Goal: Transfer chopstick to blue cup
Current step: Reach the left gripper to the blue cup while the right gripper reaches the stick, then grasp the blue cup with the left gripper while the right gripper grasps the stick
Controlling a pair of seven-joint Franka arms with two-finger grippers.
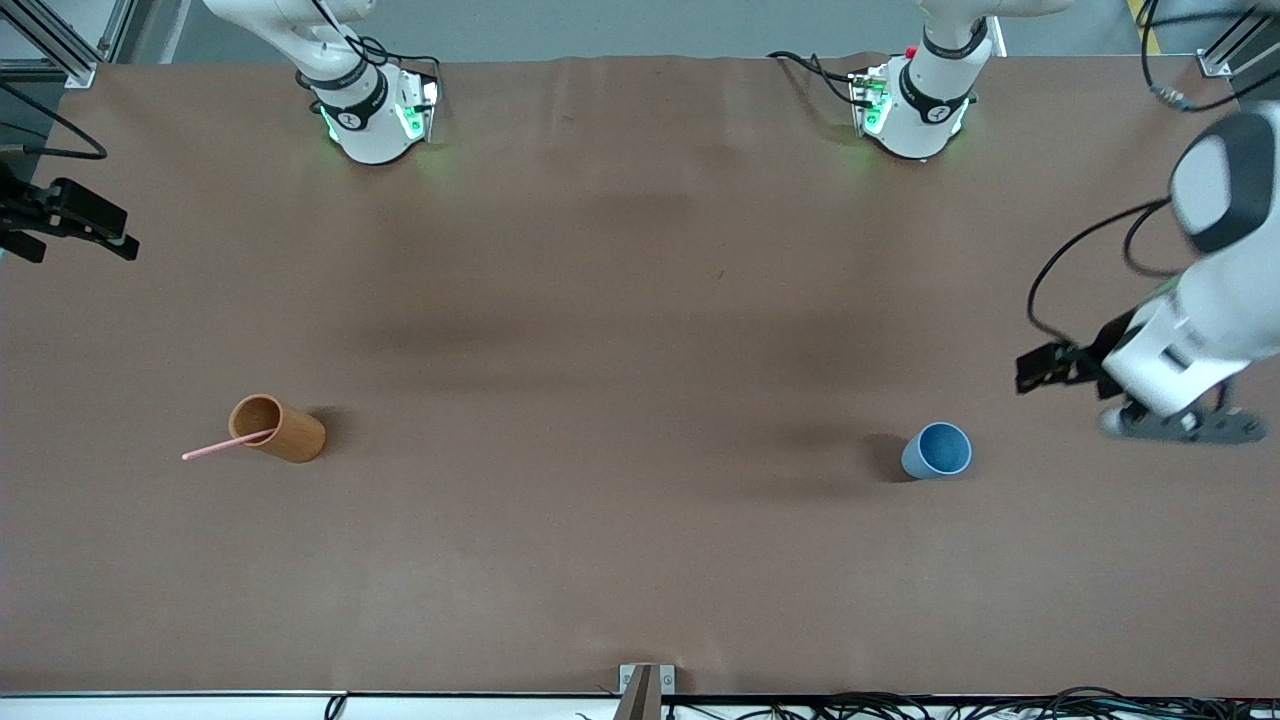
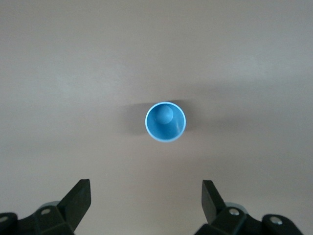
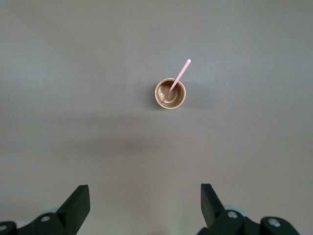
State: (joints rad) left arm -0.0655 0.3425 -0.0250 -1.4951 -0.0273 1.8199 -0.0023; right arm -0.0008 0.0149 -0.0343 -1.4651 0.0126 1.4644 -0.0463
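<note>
Right now, the thin pink chopstick (image 1: 226, 446) stands tilted inside the tall orange-brown round cup (image 1: 279, 428), with its top end sticking out over the rim. That cup sits upright on the brown table (image 1: 620, 330), toward the right arm's end. The small light-blue round cup (image 1: 938, 451) stands upright well apart from it, toward the left arm's end of the table, and it has nothing in it.

The left hand (image 2: 146, 205) hangs in the air over the table near the blue cup, and its two black fingers (image 2: 78, 198) are spread wide with nothing between them. The right hand (image 3: 145, 204) is up over the edge of the table at the right arm's end. Its fingers (image 3: 78, 203) are spread wide too and hold nothing.
</note>
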